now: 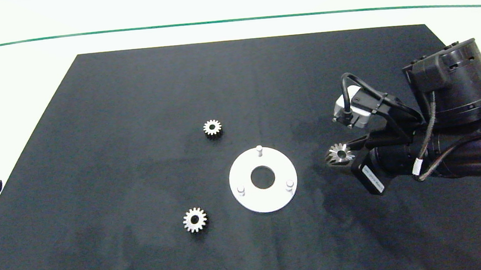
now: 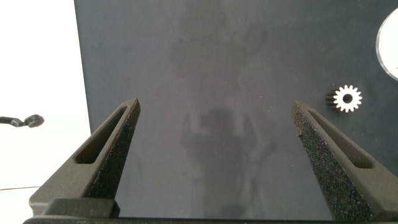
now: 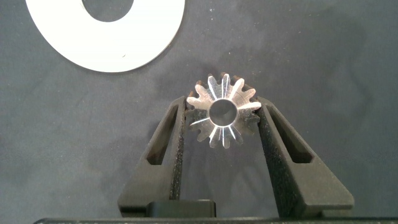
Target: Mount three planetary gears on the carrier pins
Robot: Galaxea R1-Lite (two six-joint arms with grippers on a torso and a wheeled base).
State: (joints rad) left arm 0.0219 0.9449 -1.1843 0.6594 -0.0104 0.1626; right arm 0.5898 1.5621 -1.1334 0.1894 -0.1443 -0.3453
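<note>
Altogether three small silvery toothed metal gears: two (image 1: 212,128) (image 1: 195,219) on the black desk (image 1: 134,96), one (image 1: 339,153) pinched in the right gripper's (image 1: 336,157) jaws; three bare white pins (image 1: 259,150) (image 1: 241,190) (image 1: 289,184); left gripper's (image 2: 214,127) jaws spread.

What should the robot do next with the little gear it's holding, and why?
Probably carry it left over the white disc. The right gripper is shut on a gear just right of the disc, and all three pins, like the nearest pin, are bare.
</note>
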